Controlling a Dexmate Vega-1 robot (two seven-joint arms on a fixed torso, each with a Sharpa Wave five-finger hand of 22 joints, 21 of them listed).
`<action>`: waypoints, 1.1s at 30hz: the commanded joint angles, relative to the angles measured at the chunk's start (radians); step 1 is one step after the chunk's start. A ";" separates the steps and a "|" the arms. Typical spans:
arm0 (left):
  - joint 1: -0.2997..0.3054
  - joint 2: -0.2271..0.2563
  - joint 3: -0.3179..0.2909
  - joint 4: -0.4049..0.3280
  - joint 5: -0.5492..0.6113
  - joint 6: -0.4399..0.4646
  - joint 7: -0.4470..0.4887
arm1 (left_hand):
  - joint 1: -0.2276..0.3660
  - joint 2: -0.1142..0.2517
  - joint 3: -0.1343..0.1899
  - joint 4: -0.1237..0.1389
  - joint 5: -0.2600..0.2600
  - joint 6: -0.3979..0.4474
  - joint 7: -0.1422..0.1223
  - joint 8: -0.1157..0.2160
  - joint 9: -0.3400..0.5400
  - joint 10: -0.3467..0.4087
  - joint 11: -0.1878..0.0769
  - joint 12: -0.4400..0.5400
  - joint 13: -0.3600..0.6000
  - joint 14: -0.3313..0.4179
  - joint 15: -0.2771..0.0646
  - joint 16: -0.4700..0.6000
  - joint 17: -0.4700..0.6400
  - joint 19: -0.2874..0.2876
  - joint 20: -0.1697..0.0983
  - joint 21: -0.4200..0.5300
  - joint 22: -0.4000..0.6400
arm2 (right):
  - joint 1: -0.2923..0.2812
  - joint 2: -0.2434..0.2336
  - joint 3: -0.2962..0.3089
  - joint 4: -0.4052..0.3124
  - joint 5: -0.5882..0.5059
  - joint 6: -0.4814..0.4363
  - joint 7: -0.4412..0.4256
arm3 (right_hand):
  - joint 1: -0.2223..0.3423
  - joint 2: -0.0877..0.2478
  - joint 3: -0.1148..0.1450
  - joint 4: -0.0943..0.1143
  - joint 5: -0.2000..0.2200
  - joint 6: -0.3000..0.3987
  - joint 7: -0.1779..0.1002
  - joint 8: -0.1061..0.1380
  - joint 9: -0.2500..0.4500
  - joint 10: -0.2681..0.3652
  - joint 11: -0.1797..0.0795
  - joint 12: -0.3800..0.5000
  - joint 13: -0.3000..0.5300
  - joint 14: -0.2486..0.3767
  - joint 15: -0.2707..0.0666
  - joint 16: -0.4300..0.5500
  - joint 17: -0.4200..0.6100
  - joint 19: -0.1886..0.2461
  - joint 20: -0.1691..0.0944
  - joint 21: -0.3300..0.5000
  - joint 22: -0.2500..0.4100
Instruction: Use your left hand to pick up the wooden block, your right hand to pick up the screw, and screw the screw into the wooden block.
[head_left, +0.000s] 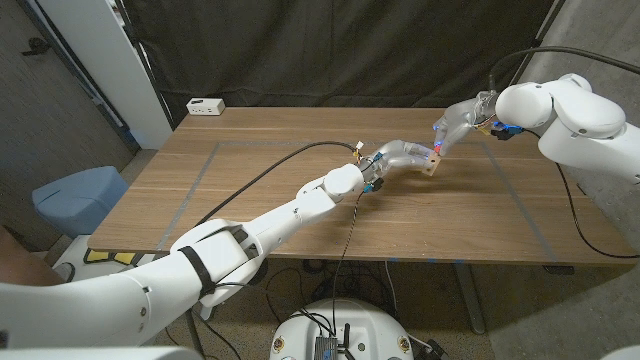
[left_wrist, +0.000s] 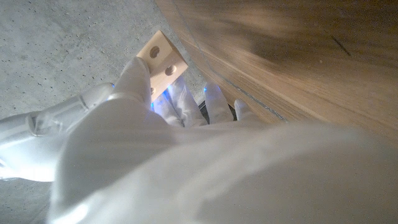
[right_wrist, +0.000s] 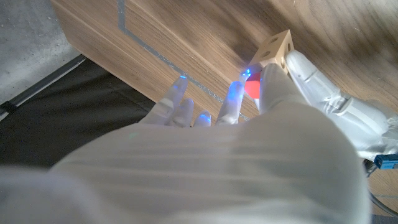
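Note:
My left hand (head_left: 398, 158) holds the pale wooden block (head_left: 432, 164) just above the table's middle right. In the left wrist view the block (left_wrist: 163, 61) shows two round holes, with my left hand's fingers (left_wrist: 134, 78) wrapped on its end. My right hand (head_left: 456, 122) reaches in from the right and meets the block from above. In the right wrist view a small red-headed screw (right_wrist: 252, 89) sits pinched at my right hand's fingertips (right_wrist: 270, 84), right against the block (right_wrist: 273, 48). The screw's shaft is hidden. The left hand (right_wrist: 329, 102) grips the block's far side.
A white power strip (head_left: 205, 105) lies at the table's back left corner. A black cable (head_left: 285, 160) runs across the wooden table (head_left: 300, 235), which has grey tape lines (head_left: 195, 180). A blue seat (head_left: 80, 195) stands off the left edge.

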 joint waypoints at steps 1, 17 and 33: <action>0.005 0.002 0.001 -0.011 0.001 0.008 0.004 | -0.010 0.023 0.029 0.018 0.006 0.091 0.026 0.004 0.001 0.008 -0.002 0.008 0.092 0.007 -0.045 -0.003 0.001 -0.006 0.003 -0.001 0.002 | -0.006 -0.002 0.010 0.001 0.009 0.014 -0.008 | 0.018 0.000 0.010 -0.001 0.005 0.004 -0.003 0.006 0.004 0.006 -0.008 0.006 0.005 -0.001 -0.091 0.006 0.005 -0.002 -0.020 0.000 0.002; -0.007 -0.007 0.001 0.017 -0.002 -0.006 -0.003 | -0.011 0.021 0.028 0.017 0.006 0.091 0.026 0.004 0.001 0.008 -0.002 0.008 0.092 0.007 -0.045 -0.003 0.001 -0.006 0.001 -0.001 0.002 | 0.054 0.031 -0.032 0.016 -0.015 0.007 0.083 | 0.041 -0.024 0.010 0.012 0.000 -0.162 -0.030 -0.032 0.024 -0.091 0.000 -0.008 0.005 -0.069 -0.071 -0.001 0.010 -0.043 0.036 -0.004 0.003; -0.015 -0.012 0.000 0.037 -0.004 -0.021 -0.010 | -0.011 0.022 0.029 0.018 0.006 0.090 0.026 0.003 0.001 0.007 -0.002 0.008 0.092 0.006 -0.044 -0.003 0.001 -0.006 0.003 -0.001 0.002 | 0.038 0.033 -0.026 0.013 -0.038 0.016 0.048 | 0.050 -0.024 0.013 0.015 0.001 -0.125 -0.019 0.003 0.035 -0.085 -0.002 0.008 0.005 -0.061 -0.076 0.013 0.013 -0.040 0.035 0.003 0.003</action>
